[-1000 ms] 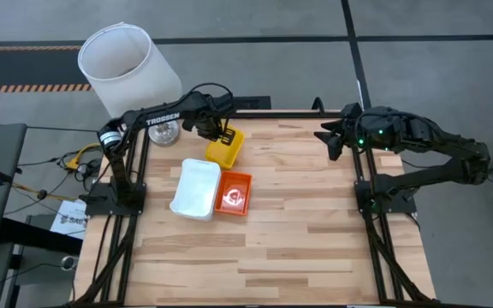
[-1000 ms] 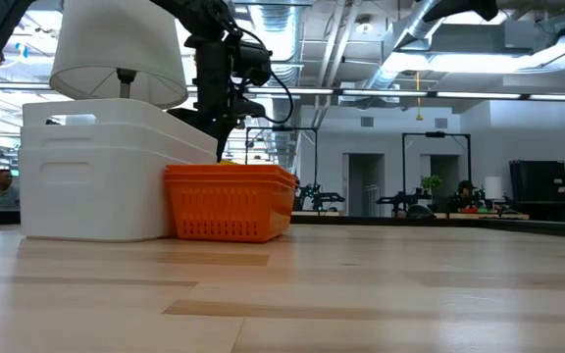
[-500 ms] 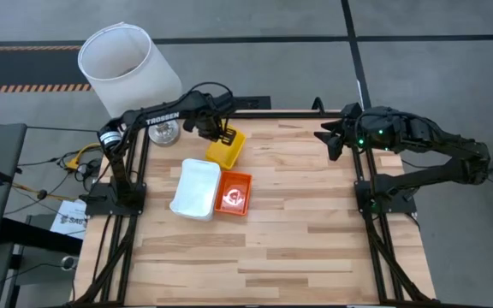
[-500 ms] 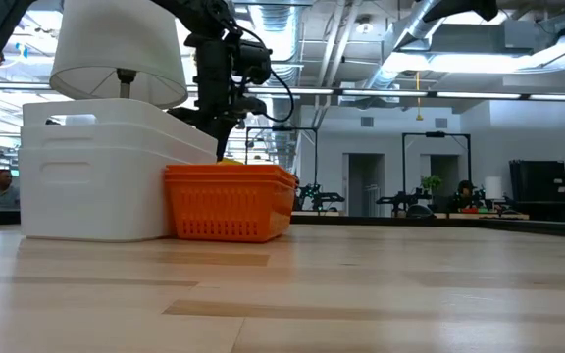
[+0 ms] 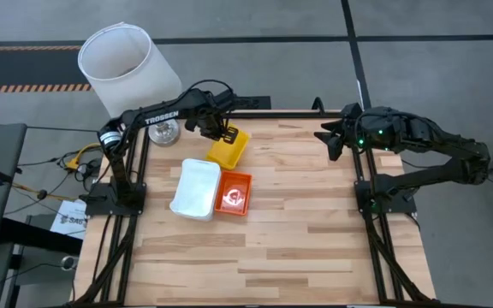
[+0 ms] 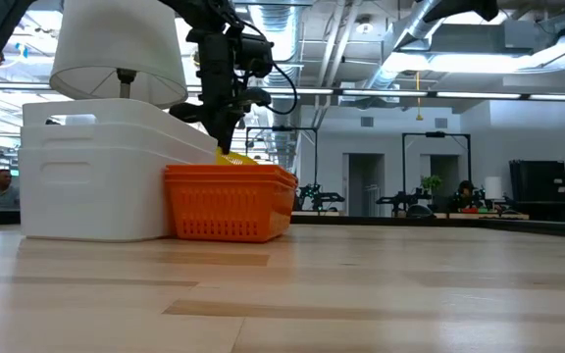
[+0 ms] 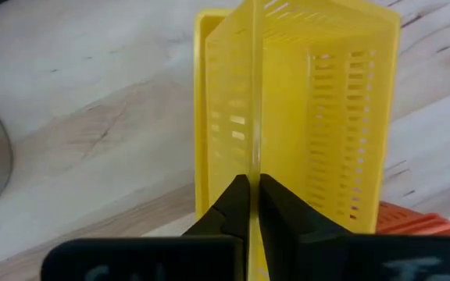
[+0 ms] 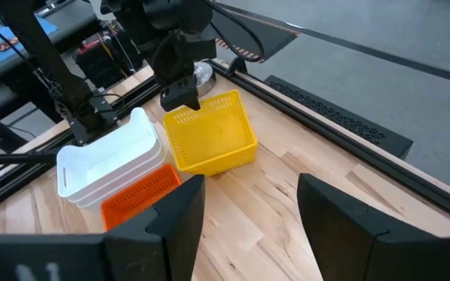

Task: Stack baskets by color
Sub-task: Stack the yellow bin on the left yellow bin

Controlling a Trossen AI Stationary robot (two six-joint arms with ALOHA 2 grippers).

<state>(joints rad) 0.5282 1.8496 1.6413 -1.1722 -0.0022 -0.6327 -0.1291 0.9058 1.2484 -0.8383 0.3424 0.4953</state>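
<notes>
A yellow basket [image 5: 228,148] sits tilted at the table's far left, also seen in the right wrist view [image 8: 209,142]. My left gripper [image 5: 220,134] points down over it and is shut on its wall. Nearer the front stand a white basket [image 5: 196,189] and, beside it on the right, an orange basket [image 5: 234,192]. In the low view a yellow edge [image 6: 233,157] shows just above the orange basket [image 6: 229,201]. My right gripper [image 5: 328,137] hangs open above the table's far right, with nothing between its fingers [image 8: 174,226]. My left gripper pinches the yellow basket's upright perforated wall at its top rim [image 7: 252,160], one finger inside the basket and one outside. The fingers [image 8: 180,97] come from above, pointing down, on the basket's far-left side. That side is raised and the basket tilts, its opposite side low by the table.
A big white lampshade [image 5: 125,62] stands just beyond the table's far left corner, with a round metal foot [image 5: 164,132] by the table's edge. Bare wood [image 5: 315,222] covers the table's middle, right and front. Black frame rails [image 5: 264,112] run along the edges.
My left gripper has tipped a little and raised the held side of the yellow basket. The basket now stands tilted, and its yellow edge shows above the orange basket in the low view. The white and orange baskets and my right arm have kept still.
</notes>
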